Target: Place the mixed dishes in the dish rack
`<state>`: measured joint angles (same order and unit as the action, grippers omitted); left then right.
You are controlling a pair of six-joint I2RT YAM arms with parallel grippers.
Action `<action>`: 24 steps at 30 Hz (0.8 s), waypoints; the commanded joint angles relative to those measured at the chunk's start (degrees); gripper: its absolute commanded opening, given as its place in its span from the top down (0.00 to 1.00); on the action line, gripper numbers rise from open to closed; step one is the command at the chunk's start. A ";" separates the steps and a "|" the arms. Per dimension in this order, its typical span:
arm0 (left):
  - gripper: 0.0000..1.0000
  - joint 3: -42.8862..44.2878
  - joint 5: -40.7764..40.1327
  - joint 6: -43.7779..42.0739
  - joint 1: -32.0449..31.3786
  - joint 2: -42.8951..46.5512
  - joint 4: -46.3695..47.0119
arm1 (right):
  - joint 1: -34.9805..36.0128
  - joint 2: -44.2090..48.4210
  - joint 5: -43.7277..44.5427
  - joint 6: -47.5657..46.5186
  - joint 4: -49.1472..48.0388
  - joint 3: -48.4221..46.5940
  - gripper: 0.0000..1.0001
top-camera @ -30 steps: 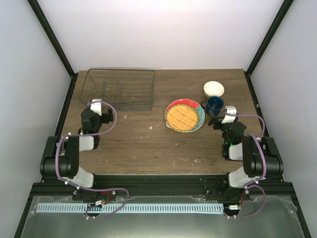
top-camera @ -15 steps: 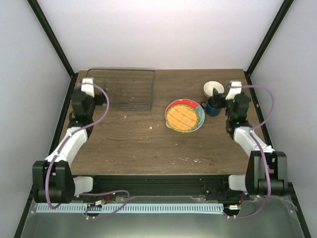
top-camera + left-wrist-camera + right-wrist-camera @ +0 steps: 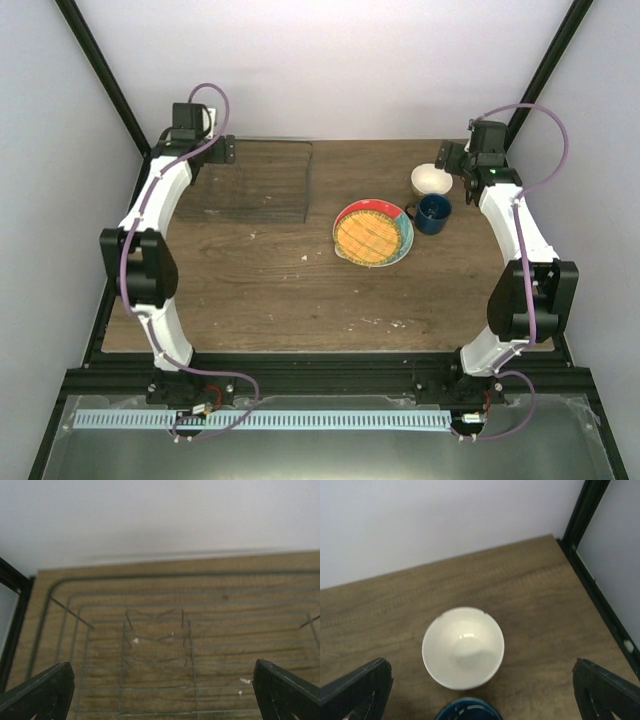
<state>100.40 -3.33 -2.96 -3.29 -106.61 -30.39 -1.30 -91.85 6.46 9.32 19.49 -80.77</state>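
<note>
Both pairs of jaws stand wide apart and hold nothing. The left gripper (image 3: 224, 150) hangs over the far left corner of the worktop (image 3: 270, 290), above the far rim of the dish rack (image 3: 250, 185). The rack sits flat in that corner, its far side close to the back edge. Seen from the left wrist, the two dark fingers (image 3: 42, 692) frame the rack from above. Its thin wire floor and a few short upright dividers lie between them, with the wood showing through.

The right gripper (image 3: 452, 160) hangs over the far right corner, above the small cream bowl (image 3: 431, 180). That bowl stands upright near the back edge. From the right wrist it sits centred between the fingers (image 3: 355, 692), below them and untouched.

The dark blue mug (image 3: 434, 213) stands just on the near side of the bowl. Only its rim peeks in at the bottom of the wrist view.

Just left of the mug, near the middle of the worktop, lies a stack of plates, well apart from both grippers and from the rack. The yellow-orange grid-patterned plate (image 3: 372, 236) is on top. The rim of the red plate (image 3: 346, 214) shows beneath it on the far left side, and a teal edge shows on the right. I cannot tell whether the mug's handle touches the stack.
</note>
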 commanded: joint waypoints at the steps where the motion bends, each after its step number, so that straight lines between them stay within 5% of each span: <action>1: 0.01 7.44 -1.59 1.68 -0.03 -5.33 -14.98 | 0.51 -1.52 1.11 3.29 11.19 -3.38 0.00; 12: 0.00 13.33 5.60 3.57 2.45 -16.85 -21.11 | 0.51 -2.86 2.05 4.67 16.95 -5.07 0.00; 24: 0.00 11.61 3.73 3.22 3.37 -20.89 -20.86 | 0.51 -4.33 2.27 4.73 19.19 -7.41 0.00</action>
<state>112.40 1.48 -0.01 -0.19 -126.87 -51.18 -1.30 -95.24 8.23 13.19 37.43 -85.14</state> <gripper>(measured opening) 0.997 0.999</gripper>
